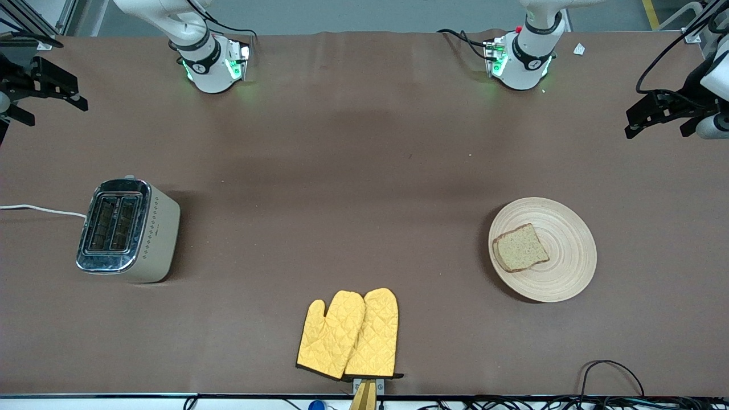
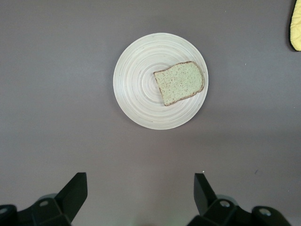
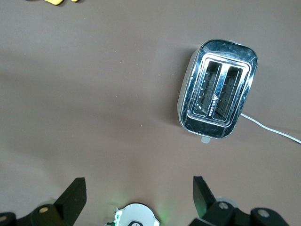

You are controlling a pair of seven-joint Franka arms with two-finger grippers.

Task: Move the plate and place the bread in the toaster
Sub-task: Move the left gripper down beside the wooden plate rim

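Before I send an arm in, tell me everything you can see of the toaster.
The toaster is a cream-beige box with a shiny chrome top holding two long slots side by side, both empty. A row of small diamond marks runs along its side. It stands upright on the brown table toward the right arm's end, and a white cord trails from it toward the table's edge. Nothing else touches it.

A brown speckled bread [image 1: 520, 248] slice lies flat on a round beige plate [image 1: 564, 273], well apart from the upright, empty-slotted cream toaster [image 1: 128, 230].
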